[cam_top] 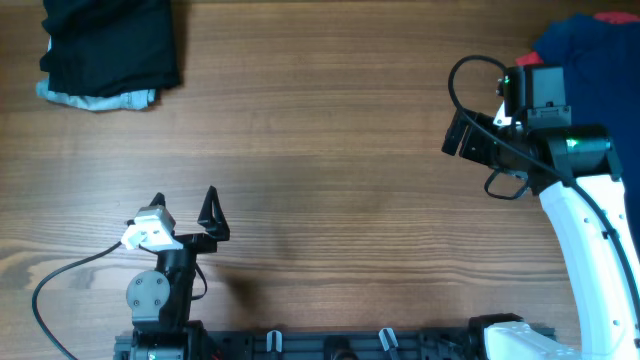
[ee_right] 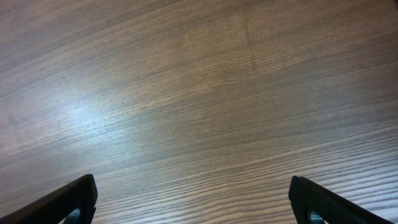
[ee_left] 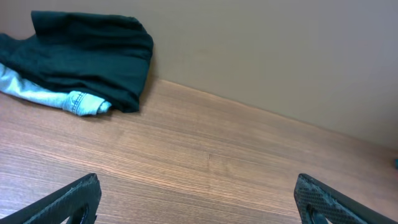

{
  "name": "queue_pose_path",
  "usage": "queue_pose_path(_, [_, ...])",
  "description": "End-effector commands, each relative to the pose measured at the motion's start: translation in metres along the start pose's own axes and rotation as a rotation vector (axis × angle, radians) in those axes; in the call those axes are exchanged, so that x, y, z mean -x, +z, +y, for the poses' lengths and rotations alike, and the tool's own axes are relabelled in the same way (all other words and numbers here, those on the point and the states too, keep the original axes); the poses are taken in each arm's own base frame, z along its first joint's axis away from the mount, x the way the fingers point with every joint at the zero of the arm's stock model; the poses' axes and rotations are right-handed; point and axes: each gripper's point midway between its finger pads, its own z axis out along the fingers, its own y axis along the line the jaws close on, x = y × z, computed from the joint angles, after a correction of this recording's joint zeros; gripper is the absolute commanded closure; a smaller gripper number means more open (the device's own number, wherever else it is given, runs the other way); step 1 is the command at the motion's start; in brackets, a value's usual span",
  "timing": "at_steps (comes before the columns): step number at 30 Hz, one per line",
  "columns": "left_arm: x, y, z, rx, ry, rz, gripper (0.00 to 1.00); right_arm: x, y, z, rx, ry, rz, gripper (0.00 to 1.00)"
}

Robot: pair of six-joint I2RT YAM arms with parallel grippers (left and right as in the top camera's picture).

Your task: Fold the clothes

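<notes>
Two robot arms work at a brown wooden table [cam_top: 320,160]. Closest in, near the front edge on the left side, is the left gripper [cam_top: 185,208]. Its two black fingers [ee_left: 71,200] are spread as wide as they go. Only bare wood shows between them. It holds nothing and touches no clothes. A black cable [cam_top: 60,280] loops away from this arm.

A bit farther in, on the right side, is the right gripper [cam_top: 468,138]. It hangs over bare wood, and its own camera sees only wood grain. Its fingers [ee_right: 65,200] are spread wide too, and nothing is held between them. The white arm [cam_top: 590,250] behind it reaches in from the front right.

Far off, at the back left corner, is a small pile. The black garment [cam_top: 110,45] lies on top, fairly flat. Under it are the light blue denim shorts [cam_top: 95,98]. Only a thin edge of them peeks out at the front. From the left wrist camera, this pile sits close up by a plain tan wall [ee_left: 280,56].

At the back right corner lies the dark blue garment [cam_top: 585,45] in a loose heap. It is just behind the right gripper's arm, and I cannot tell if they touch. A little bit of the red garment [cam_top: 620,17] shows at the very back edge, beside the blue one.
</notes>
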Motion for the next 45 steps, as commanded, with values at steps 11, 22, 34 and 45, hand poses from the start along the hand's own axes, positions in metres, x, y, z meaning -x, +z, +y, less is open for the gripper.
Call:
queue_pose_path(11, [-0.003,0.000,-0.002,-0.012,0.050,0.006,0.00,0.001,0.002,-0.003,-0.019,0.015,-0.001,0.00])
queue_pose_path(22, [-0.003,0.000,-0.002,-0.012,0.050,0.006,0.00,0.003,-0.012,-0.003,-0.001,0.018,-0.041,0.00])
queue_pose_path(34, [-0.003,0.000,-0.002,-0.012,0.050,0.006,0.00,-0.037,-0.164,-0.043,0.197,0.079,-0.692,0.00])
queue_pose_path(45, [-0.003,0.000,-0.002,-0.012,0.050,0.006,0.00,-0.060,-0.071,-0.031,0.407,0.061,-0.942,0.00])
